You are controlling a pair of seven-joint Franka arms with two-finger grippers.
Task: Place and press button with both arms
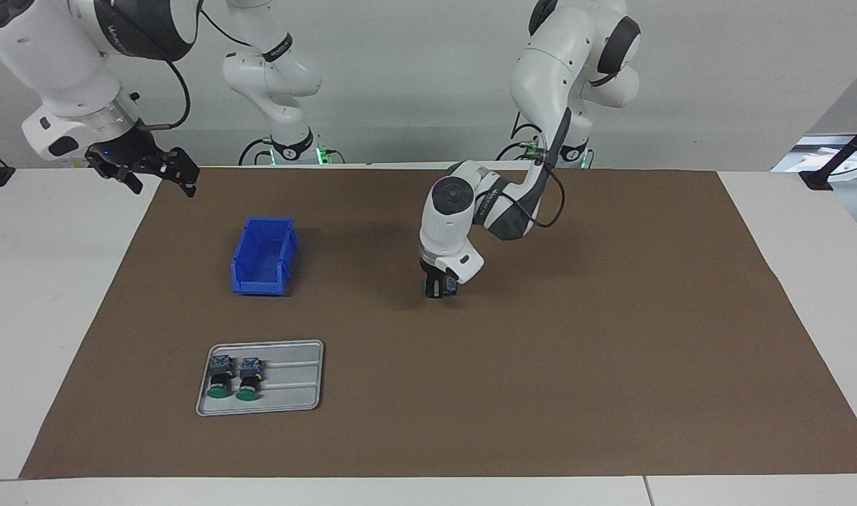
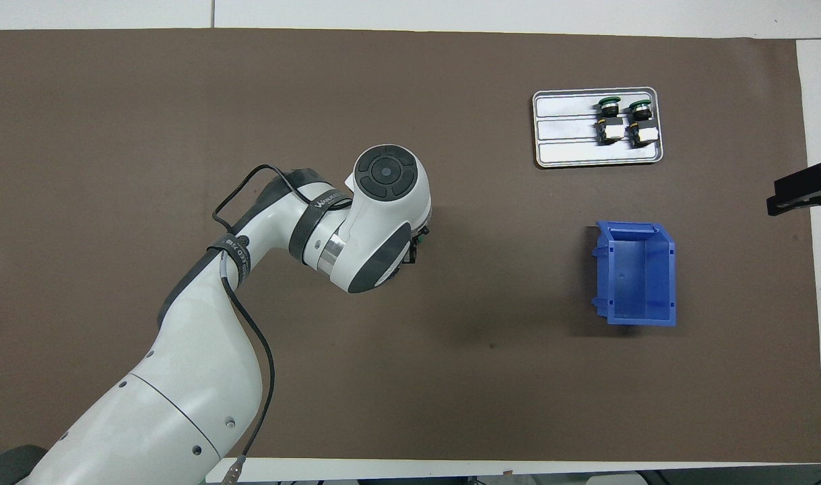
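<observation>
The button, green cap pointing sideways toward the right arm's end, sits between the fingers of my left gripper, which is shut on it low over the middle of the brown mat. From overhead the left wrist covers the grip, and only a green sliver of the button shows beside the left gripper. My right gripper waits open in the air over the mat's edge at the right arm's end; its tip is the right gripper at the overhead view's edge.
A grey tray holds two more buttons lying side by side. A blue bin stands open-topped nearer to the robots than the tray. Overhead, the tray and bin are toward the right arm's end.
</observation>
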